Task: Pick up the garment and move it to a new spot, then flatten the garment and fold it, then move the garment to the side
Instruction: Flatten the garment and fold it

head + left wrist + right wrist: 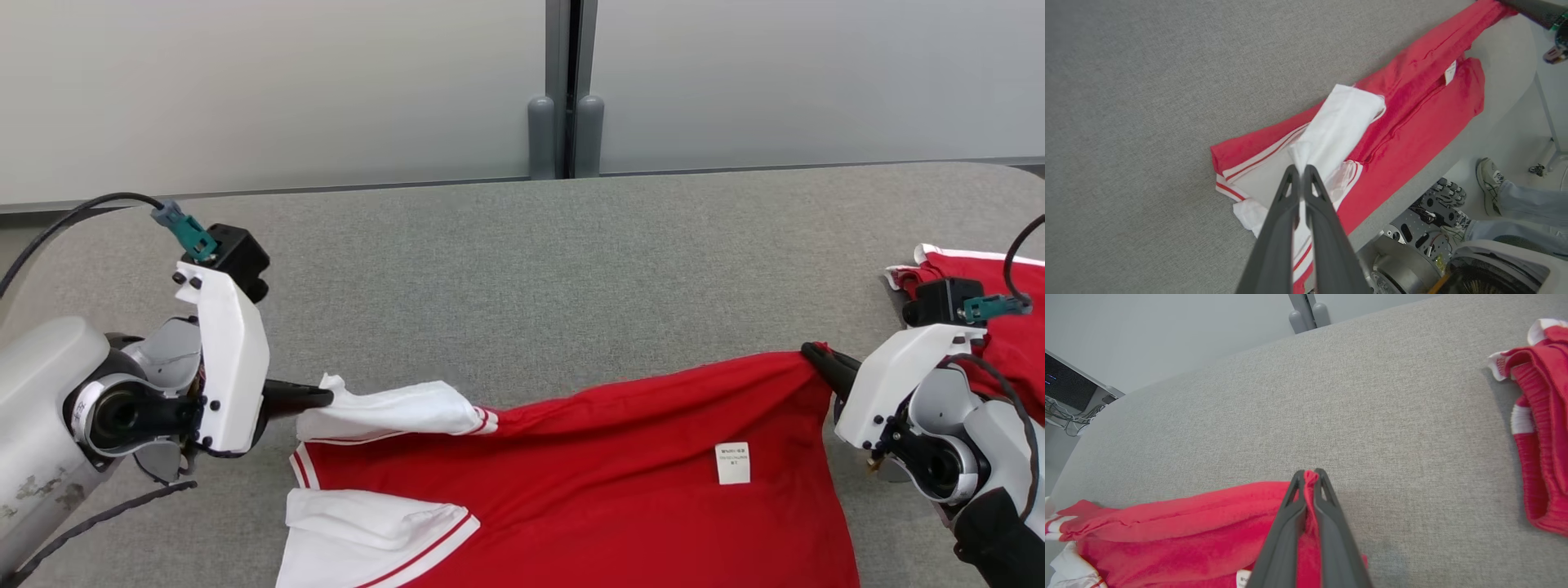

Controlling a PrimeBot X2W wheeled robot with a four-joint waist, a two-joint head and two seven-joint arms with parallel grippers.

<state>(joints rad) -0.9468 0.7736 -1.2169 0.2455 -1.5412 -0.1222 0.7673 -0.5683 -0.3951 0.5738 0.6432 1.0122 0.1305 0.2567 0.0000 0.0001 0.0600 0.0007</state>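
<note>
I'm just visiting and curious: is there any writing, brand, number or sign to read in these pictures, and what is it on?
White care label sewn on the red garment: a few lines of tiny print, too small to read.
Dark screen at the left edge of the right wrist view: faint bluish marks, too blurred to read.
I can make out no other writing, brand or number.

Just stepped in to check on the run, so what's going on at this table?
The robot holds a red garment with white sleeves stretched across the grey table. Its left pincer is shut on a white sleeve, its right pincer on the red cloth at the opposite end. The garment looks still to be flattened and folded. At the far right lies another red garment, bunched.
</note>
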